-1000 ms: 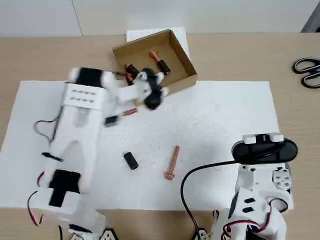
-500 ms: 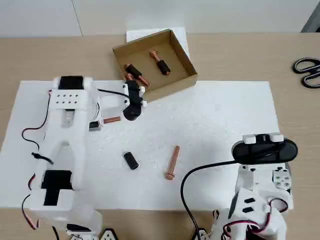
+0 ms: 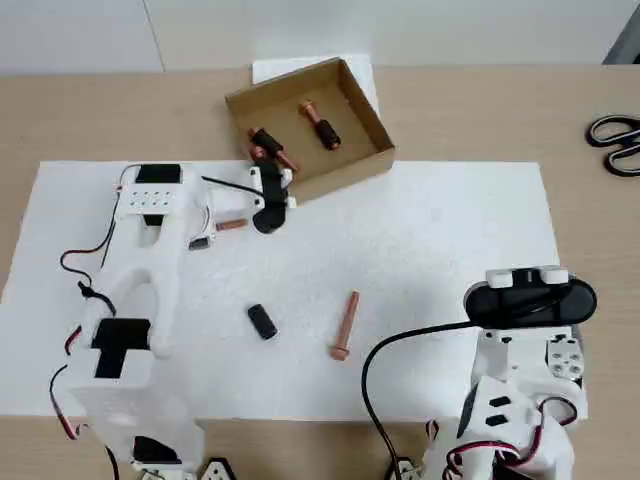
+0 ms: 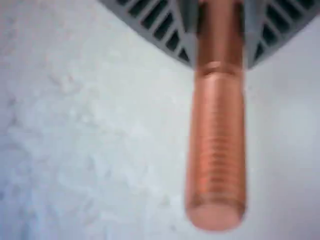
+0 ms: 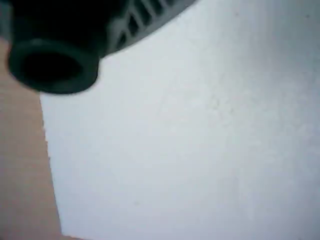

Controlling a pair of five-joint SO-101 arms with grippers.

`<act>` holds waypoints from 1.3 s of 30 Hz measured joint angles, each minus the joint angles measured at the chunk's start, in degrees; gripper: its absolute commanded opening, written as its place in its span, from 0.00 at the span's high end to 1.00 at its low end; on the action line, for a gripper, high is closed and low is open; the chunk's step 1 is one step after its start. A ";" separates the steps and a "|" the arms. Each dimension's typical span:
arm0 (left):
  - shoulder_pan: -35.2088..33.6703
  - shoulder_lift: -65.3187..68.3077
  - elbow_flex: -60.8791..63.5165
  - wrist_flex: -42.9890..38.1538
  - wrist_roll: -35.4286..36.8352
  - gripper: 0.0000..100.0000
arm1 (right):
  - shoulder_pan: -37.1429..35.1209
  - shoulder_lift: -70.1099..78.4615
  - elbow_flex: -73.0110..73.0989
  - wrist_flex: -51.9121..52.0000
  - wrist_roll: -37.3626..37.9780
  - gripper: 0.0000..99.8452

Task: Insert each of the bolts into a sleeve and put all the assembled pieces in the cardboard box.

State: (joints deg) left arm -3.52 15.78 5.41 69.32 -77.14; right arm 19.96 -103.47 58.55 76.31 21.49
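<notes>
A: State of the left fingers (image 4: 155,25)?
B: Clamped on a copper bolt (image 4: 217,150), over the white sheet (image 3: 450,230), just beside the cardboard box (image 3: 345,172) (a second ago that arm was at the box's edge; it has pulled back).
A: And the right fingers (image 5: 140,22)?
B: Clamped on a black sleeve (image 5: 50,67) at the sheet's edge by the bare surface (image 5: 20,175). Unmoved.
A: Rest?
B: The loose sleeve (image 3: 262,321) and loose bolt (image 3: 345,325) lie near each other on the sheet, same spots. Three assembled pieces (image 3: 322,127) are in the box.
</notes>
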 measured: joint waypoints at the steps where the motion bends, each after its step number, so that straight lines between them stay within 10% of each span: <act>1: 0.44 -0.09 0.18 0.00 0.00 0.99 | 0.00 0.00 0.00 0.00 0.00 1.00; 39: 12.31 1.32 -12.31 4.13 0.18 0.91 | 0.00 -0.09 0.00 0.00 0.00 0.99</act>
State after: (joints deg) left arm 8.79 17.10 -6.90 73.45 -76.97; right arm 19.96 -103.56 58.55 76.31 21.49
